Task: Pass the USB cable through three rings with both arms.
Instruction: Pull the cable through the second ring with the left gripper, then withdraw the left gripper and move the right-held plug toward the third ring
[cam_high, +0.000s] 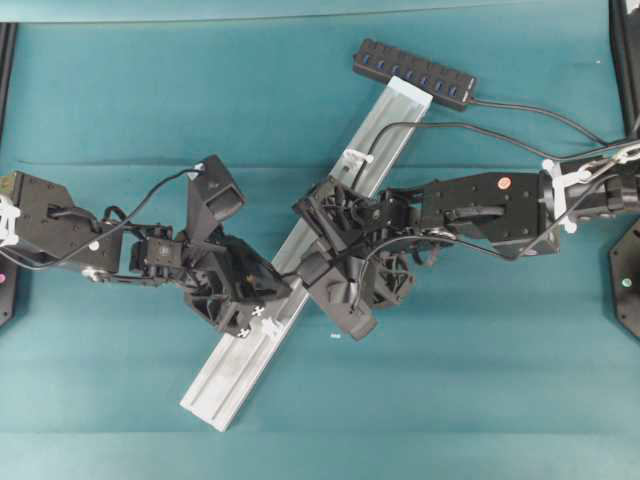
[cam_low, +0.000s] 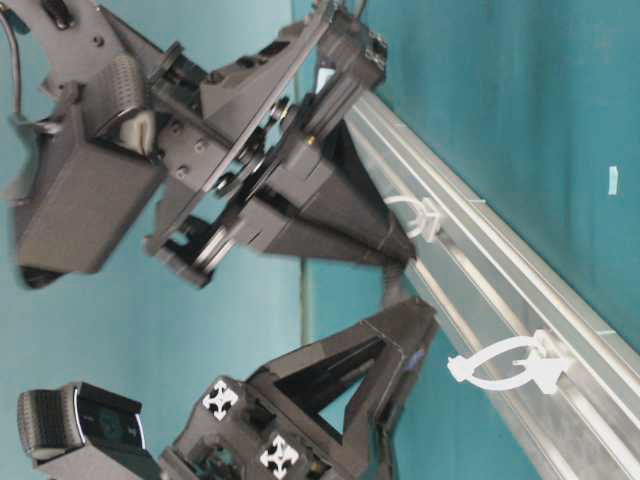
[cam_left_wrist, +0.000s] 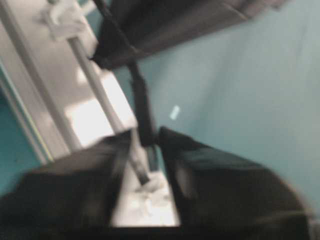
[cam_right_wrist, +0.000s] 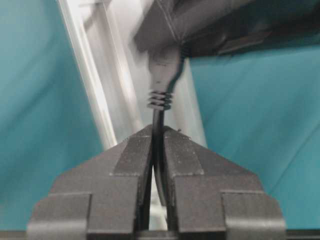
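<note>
1. The left end effector (cam_left_wrist: 150, 150) stands parted over the rail (cam_high: 240, 360), the cable (cam_left_wrist: 145, 112) loose in its gap.
2. The right end effector (cam_right_wrist: 157, 137) is clenched on the cable just behind its plug (cam_right_wrist: 161, 67), which points at the left one.
3. One ring (cam_low: 420, 215) sits beside the tips; another (cam_high: 355, 157) lies behind the right end effector.

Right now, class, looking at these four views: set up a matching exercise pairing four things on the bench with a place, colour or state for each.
Things
1. right gripper
2. USB hub
3. aluminium rail
4. table cover

Descriptions
A. teal
B. silver, lying diagonally
C. shut on the USB cable
D. black, at the rail's far end

Pairs: 1-C, 2-D, 3-B, 4-A
</note>
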